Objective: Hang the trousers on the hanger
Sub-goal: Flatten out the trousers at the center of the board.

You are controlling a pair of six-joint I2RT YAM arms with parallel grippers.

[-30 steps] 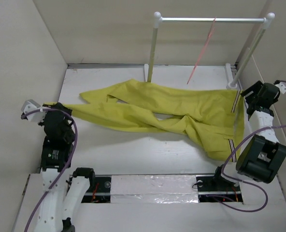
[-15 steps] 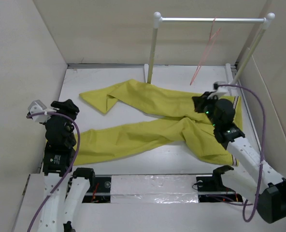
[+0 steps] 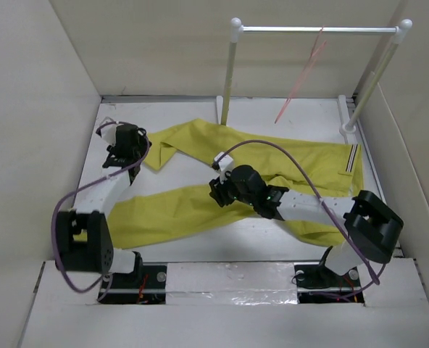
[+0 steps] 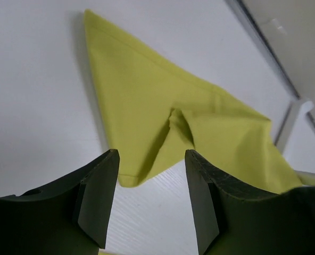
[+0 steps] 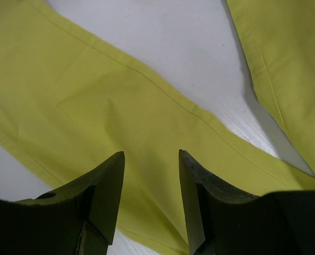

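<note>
Toward the far-left corner of the bench (image 3: 236, 241), the left hand (image 3: 131, 141) hangs with its fingers (image 4: 96, 199) spread apart and nothing between them. The folded tip of one leg of the trousers (image 3: 287, 159) lies just ahead of it and partly below. Near the middle, the right hand (image 3: 216, 192) is likewise spread and empty, poised over the nearer leg, and yellow cloth fills the gap between its fingers (image 5: 107, 196). Whether the tips actually touch the fabric is hard to tell from this angle. The trousers lie flat in a sideways V, legs running left and the striped waistband (image 3: 352, 158) at the right. Behind them the hanger (image 3: 301, 72) dangles from the rail (image 3: 316, 30), well apart from both hands.
</note>
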